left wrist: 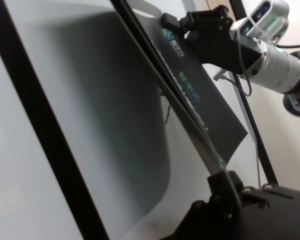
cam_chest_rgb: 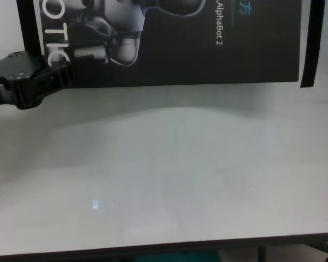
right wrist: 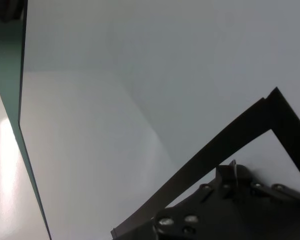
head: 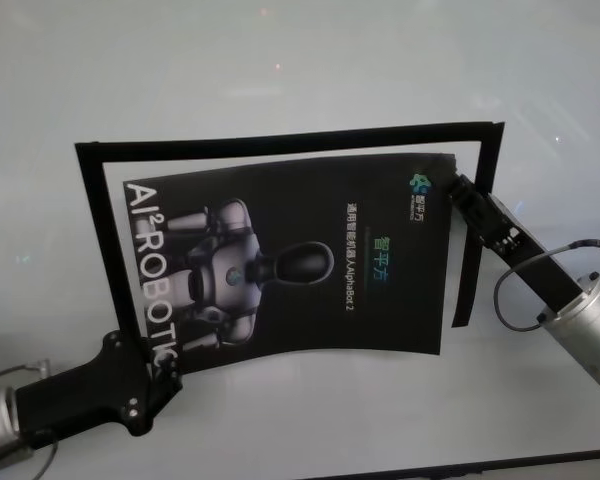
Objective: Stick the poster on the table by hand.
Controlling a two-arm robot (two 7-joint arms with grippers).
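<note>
Poster [head: 300, 260]: black, lifted above white worktop [head: 280, 70]; left pincer [head: 165, 372] pinching near-left corner, right pincer [head: 458, 190] pinching far-right corner. Black tape strips [head: 280, 138] frame three sides.

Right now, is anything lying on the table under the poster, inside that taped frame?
Nothing visible. The poster hangs above the table, held at opposite corners by the left gripper and right gripper. The white surface inside the tape strips looks bare in both wrist views.

Dim, soft light; poster [cam_chest_rgb: 208, 49] shadows table [cam_chest_rgb: 169, 180].
</note>
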